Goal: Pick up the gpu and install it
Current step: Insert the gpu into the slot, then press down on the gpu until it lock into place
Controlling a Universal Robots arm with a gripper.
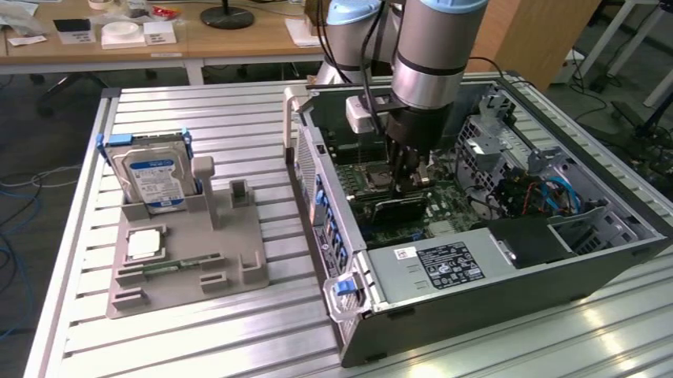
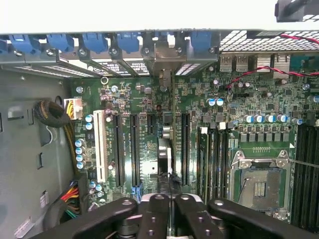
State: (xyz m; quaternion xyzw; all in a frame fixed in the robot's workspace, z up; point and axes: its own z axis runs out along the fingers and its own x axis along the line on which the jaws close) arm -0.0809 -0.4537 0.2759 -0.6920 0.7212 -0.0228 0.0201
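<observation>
Gpu (image 1: pixel 399 206): it stands on its thin edge inside the open computer case (image 1: pixel 589 272), near the middle of the exterior view, right under the arm. In the wrist view the gpu (image 2: pixel 167 149) shows edge-on as a thin strip between the long black slots.
Gripper (image 1: pixel 405 179): the two fingers look pressed close together on the top edge of the gpu, so it seems to be holding the card. In the wrist view the gripper (image 2: pixel 170 201) is at the bottom middle of the frame, and its black fingers nearly meet.
How it handles: I think the gpu is light, flat and stiff. It looks easy to break, because the board has tiny parts on it. It could tip if it is held off-centre.
Where to hold: the bare top edge in the middle looks best, away from the little parts and the gold edge below.
Exterior view shows: the whole case, the arm, and the grey tray (image 1: pixel 184 272) at the left with the hard drive (image 1: pixel 153 177) standing in it.
Wrist view shows: the green motherboard (image 2: pixel 144 104) from above, the slots, the empty chip socket (image 2: pixel 259 181) at lower right, and blue clips (image 2: pixel 94 42) along the top.
</observation>
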